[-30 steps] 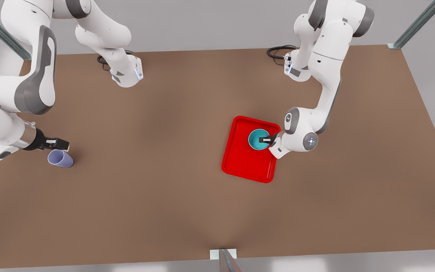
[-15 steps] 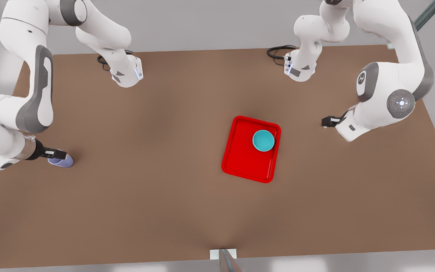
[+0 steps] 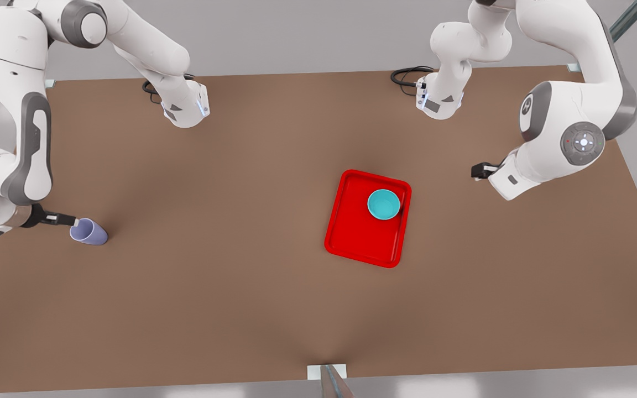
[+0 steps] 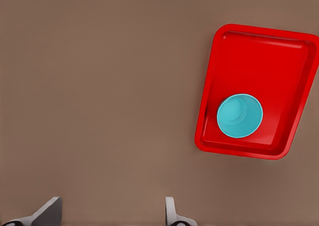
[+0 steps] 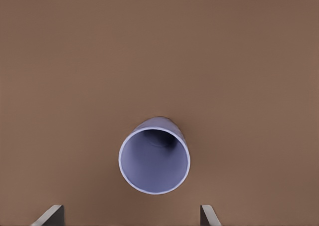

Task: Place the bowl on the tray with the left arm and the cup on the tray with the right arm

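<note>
On the front view's left, the right gripper [image 3: 75, 222] is sitting just beside the cup [image 3: 89, 232], with its tip at the cup's rim. In the right wrist view its two fingers [image 5: 49, 215] are spread wide apart, and the cup [image 5: 154, 155] is sitting between them, not being touched. The cup is pale purple, smooth and plain, with no handle. It is standing up on the brown table [image 3: 230, 287] with its open mouth facing up. It looks empty inside.

Far from the cup, toward the front view's right, the red tray [image 3: 360, 243] is lying flat on the table. It has round corners and a low rim. Its long side is running from the far edge of the table toward the near edge. The teal bowl [image 3: 384, 204] is sitting inside the tray, in the far corner on the tray's right side, mouth up. The bowl is round, smooth and empty.

Further right of the tray, the left gripper [image 3: 478, 171] is hanging in the air, well apart from the tray. In the left wrist view its fingers [image 4: 171, 213] are spread open, holding nothing.
</note>
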Robot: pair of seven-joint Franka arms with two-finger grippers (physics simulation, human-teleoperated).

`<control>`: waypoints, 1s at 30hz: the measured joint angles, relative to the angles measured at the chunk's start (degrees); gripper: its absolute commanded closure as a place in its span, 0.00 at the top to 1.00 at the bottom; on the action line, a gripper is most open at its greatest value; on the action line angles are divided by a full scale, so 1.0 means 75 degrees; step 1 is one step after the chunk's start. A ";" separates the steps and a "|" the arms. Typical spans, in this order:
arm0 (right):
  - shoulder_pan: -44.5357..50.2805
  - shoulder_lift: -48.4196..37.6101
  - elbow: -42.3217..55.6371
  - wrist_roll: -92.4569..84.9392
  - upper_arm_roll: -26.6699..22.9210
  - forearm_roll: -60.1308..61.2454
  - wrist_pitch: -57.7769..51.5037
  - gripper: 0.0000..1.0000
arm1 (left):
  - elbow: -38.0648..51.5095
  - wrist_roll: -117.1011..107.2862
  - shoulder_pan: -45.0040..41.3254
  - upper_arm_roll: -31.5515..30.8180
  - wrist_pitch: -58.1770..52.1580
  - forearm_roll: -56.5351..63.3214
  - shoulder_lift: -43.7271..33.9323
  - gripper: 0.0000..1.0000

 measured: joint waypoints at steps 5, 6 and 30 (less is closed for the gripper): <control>-0.0298 0.0388 0.0076 -0.0579 0.0000 0.0011 0.0405 1.00 | 0.0000 0.0003 0.0001 0.0000 -0.0012 0.0016 0.0000 1.00; -0.0424 0.0471 0.0077 -0.0748 0.0000 0.0012 0.0429 1.00 | 0.0000 0.0003 0.0000 0.0000 -0.0012 0.0016 0.0000 1.00; -0.0467 0.1223 0.0076 -0.0915 -0.0023 0.0035 0.0895 1.00 | 0.0000 0.0003 -0.0005 0.0006 0.0006 0.0029 -0.0012 1.00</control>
